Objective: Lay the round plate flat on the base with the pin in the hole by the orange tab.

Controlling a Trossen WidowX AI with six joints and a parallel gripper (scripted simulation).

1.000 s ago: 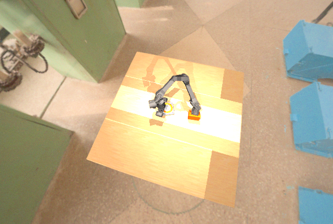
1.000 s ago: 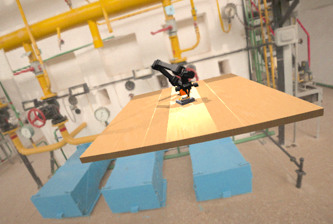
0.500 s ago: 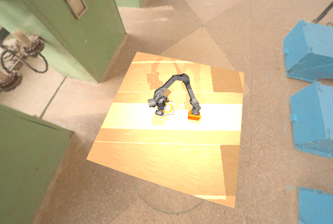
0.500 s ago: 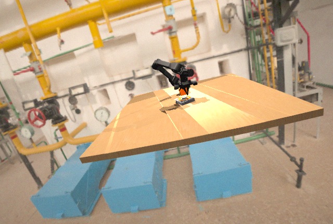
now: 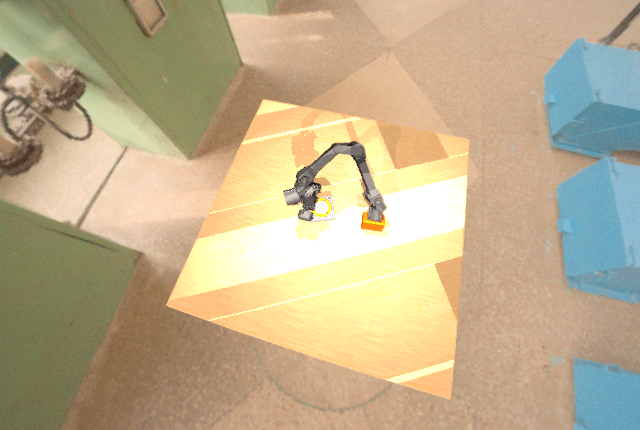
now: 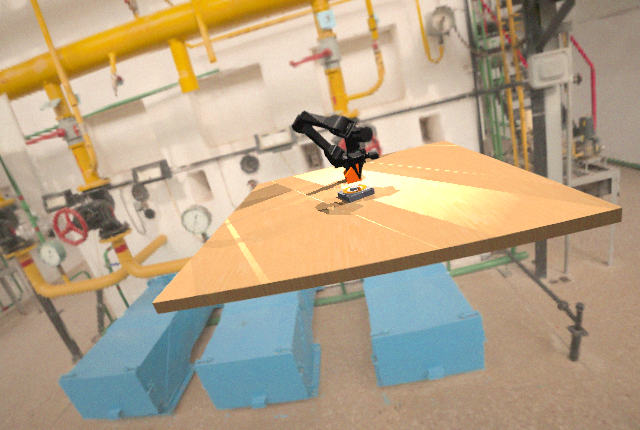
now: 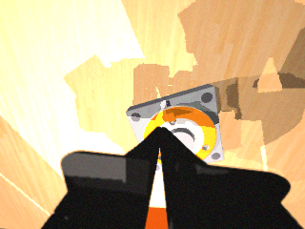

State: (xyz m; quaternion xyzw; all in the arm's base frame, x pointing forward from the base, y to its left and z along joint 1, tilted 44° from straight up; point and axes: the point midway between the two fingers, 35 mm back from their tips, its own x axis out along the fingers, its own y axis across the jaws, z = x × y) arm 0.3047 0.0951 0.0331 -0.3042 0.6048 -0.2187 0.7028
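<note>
Wooden table (image 5: 330, 306), grey base (image 7: 210, 106), arm mount (image 5: 372, 222)

End effector (image 7: 161, 133) closed, tips directly over plate (image 7: 206, 135) on grey base (image 7: 210, 101); some clearance below. Table (image 5: 330, 306) open ahead and to both sides of base. Arm's orange mount (image 5: 372, 222) well behind, only other obstruction.
</note>
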